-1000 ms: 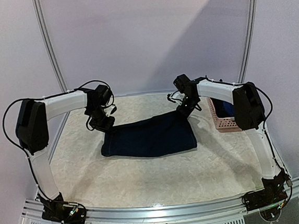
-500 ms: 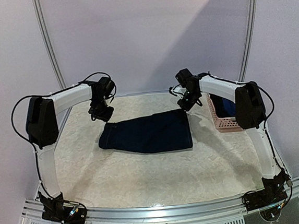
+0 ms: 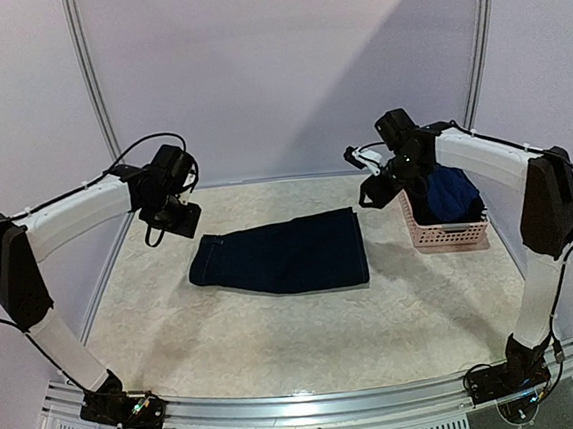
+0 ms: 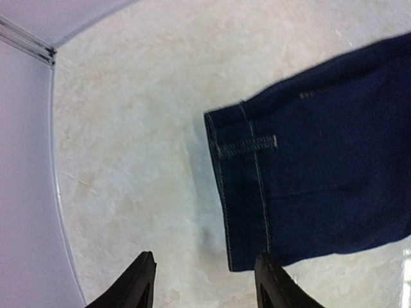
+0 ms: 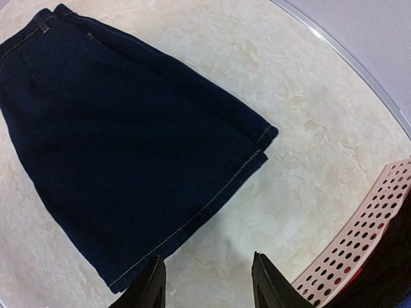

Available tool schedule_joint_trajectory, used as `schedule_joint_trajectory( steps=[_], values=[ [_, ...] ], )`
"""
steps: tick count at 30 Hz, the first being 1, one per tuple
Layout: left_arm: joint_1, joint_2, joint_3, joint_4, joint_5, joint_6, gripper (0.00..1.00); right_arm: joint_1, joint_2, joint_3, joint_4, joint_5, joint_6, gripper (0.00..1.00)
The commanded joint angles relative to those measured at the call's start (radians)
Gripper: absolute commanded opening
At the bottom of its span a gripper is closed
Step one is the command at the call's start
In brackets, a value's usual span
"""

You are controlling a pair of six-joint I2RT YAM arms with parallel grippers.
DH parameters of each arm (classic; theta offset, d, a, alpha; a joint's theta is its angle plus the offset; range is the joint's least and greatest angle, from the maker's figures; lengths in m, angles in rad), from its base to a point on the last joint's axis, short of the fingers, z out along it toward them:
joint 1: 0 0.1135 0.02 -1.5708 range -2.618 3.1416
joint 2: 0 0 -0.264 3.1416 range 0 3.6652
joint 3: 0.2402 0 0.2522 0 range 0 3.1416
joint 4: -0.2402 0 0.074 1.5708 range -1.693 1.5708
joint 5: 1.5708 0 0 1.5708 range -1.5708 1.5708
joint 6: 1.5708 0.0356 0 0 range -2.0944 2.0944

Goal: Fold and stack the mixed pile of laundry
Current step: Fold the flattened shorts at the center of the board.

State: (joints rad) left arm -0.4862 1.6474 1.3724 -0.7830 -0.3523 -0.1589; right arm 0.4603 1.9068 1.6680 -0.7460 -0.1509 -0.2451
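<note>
A dark navy denim piece (image 3: 285, 257) lies folded flat in the middle of the table; its stitched waistband end shows in the left wrist view (image 4: 314, 173) and its hem corner in the right wrist view (image 5: 122, 160). My left gripper (image 3: 174, 220) hangs open above the table, just off the denim's left end (image 4: 204, 285). My right gripper (image 3: 375, 189) is open too, raised between the denim's right edge and the basket (image 5: 207, 282). Neither holds anything. More of the laundry, a navy bundle (image 3: 450, 195), sits in the pink basket.
The pink perforated basket (image 3: 447, 236) stands at the right edge of the table, and its wall (image 5: 369, 237) shows close beside the right fingers. A straight metal rail (image 4: 54, 186) bounds the table on the left. A pale back wall rises behind.
Both grippers opened and let go of the denim, which now lies flat. The left arm drew back to the left and the right arm swung right toward the basket.
</note>
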Motion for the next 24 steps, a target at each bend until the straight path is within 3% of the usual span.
schedule_joint_trajectory(
  steps=[1, 6, 15, 24],
  values=[
    [-0.012, -0.025, -0.129, 0.048, 0.094, -0.039, 0.54, 0.008, 0.024, -0.078, 0.033, -0.054, -0.019, 0.47],
    [-0.006, -0.012, -0.196, 0.088, 0.198, -0.110, 0.55, 0.032, 0.077, -0.093, -0.010, -0.198, -0.027, 0.54],
    [-0.005, 0.020, -0.313, 0.185, 0.255, -0.215, 0.53, 0.100, 0.110, -0.168, -0.073, -0.100, -0.079, 0.57],
    [-0.006, 0.033, -0.360, 0.222, 0.212, -0.226, 0.39, 0.103, 0.125, -0.244, -0.080, -0.075, -0.066, 0.61]
  ],
)
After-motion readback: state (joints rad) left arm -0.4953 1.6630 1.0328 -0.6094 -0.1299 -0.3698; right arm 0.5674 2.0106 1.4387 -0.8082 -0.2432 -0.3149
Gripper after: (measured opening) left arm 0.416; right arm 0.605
